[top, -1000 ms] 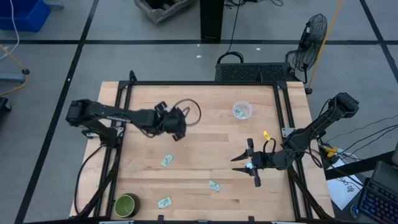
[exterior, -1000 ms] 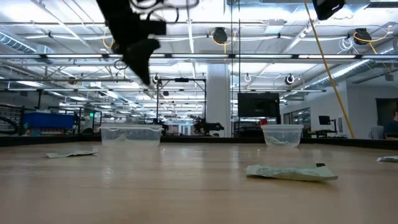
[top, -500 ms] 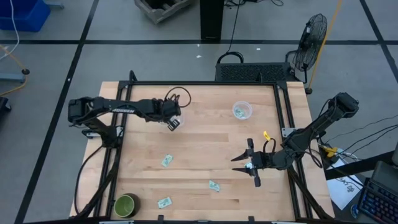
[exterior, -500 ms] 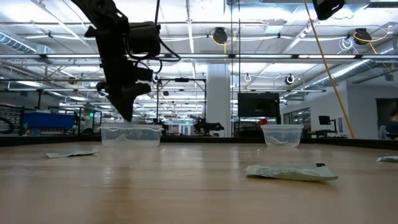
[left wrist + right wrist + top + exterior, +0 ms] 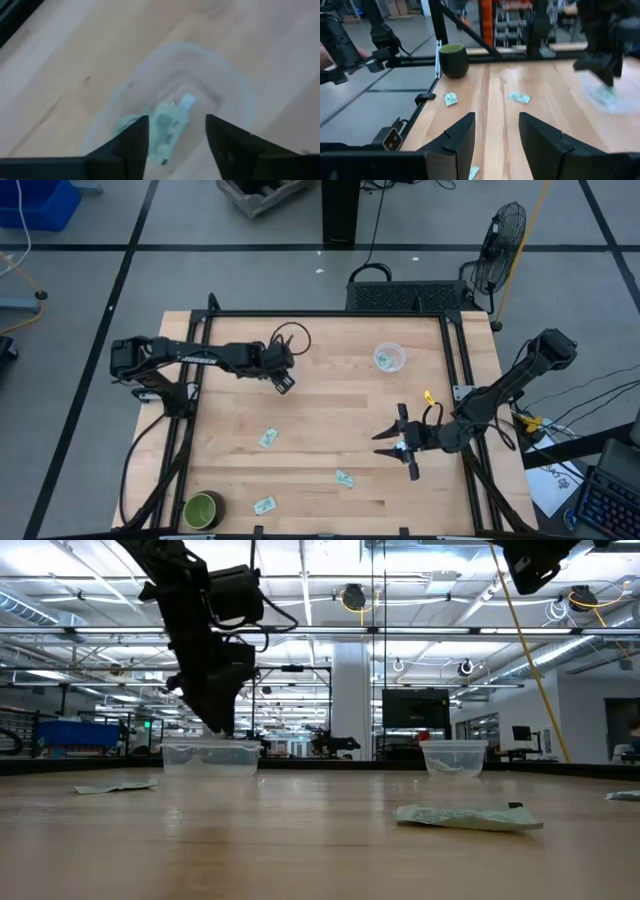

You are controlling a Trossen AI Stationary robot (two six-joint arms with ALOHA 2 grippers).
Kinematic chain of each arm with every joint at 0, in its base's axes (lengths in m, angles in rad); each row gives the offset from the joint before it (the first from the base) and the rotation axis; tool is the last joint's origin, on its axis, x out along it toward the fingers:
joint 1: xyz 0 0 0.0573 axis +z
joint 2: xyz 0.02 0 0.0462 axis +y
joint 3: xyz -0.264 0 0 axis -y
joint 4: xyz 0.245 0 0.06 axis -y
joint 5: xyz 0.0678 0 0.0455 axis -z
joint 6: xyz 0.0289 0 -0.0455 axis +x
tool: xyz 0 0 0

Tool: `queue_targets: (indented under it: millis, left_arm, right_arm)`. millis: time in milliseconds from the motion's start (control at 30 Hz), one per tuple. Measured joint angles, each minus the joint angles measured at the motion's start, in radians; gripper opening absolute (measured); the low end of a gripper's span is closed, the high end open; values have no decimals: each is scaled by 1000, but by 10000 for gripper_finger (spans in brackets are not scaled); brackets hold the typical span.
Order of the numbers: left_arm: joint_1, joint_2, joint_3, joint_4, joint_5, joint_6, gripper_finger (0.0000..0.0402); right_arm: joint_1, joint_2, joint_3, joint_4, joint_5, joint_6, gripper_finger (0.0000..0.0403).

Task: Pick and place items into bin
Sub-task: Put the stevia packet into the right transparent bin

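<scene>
Left claw (image 5: 283, 381), in the upper left of the high view, hangs open directly over a clear tub (image 5: 170, 100); between its fingers a packet (image 5: 169, 131) lies inside. Right claw (image 5: 397, 442) waits part open, lower right, with three packets (image 5: 268, 438) loose on the bench (image 5: 330, 410) toward lower left

Industrial lab: ceiling trusses (image 5: 420, 635), monitors (image 5: 415, 708)

Wood table (image 5: 330, 415) carried four packets (image 5: 268, 439) (image 5: 344, 478) (image 5: 264, 505), green bowl (image 5: 203, 509), two clear tubs (image 5: 389, 357) (image 5: 210, 755).
</scene>
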Motion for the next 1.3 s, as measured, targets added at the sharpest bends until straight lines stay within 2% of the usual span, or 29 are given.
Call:
queue_targets:
  millis: [133,233,267,300,433,500,600,733,933,1133,1300]
  left_arm:
    - [-63,-2,15,54,-4,0,226]
    - [-129,-23,18,154,-5,-2,229]
    - [-156,-24,19,204,-7,-4,228]
    - [-185,-30,19,243,-7,1,228]
    - [-301,-50,21,443,-8,31,224]
    - [-354,-60,17,520,-9,45,224]
    - [-426,-60,19,692,-9,63,223]
    - [-511,-58,19,848,-9,81,223]
    - [-601,-57,19,937,-45,142,223]
    - [-617,-56,19,938,-70,156,223]
    - [-613,-56,18,929,-72,155,223]
  right_arm:
    - [0,0,-66,188,-14,-84,144]
    - [9,0,-74,249,-131,-100,144]
    - [24,-1,-69,234,-139,-121,144]
    - [44,1,-62,205,-124,-143,143]
    - [139,36,-18,7,100,-165,129]
    - [180,63,25,-107,175,-103,123]
    - [223,109,84,-283,219,30,121]
    - [247,206,172,-538,189,232,130]
    - [252,382,271,-971,-4,619,136]
    - [247,484,269,-1021,-127,704,137]
    - [246,509,269,-1030,-103,702,137]
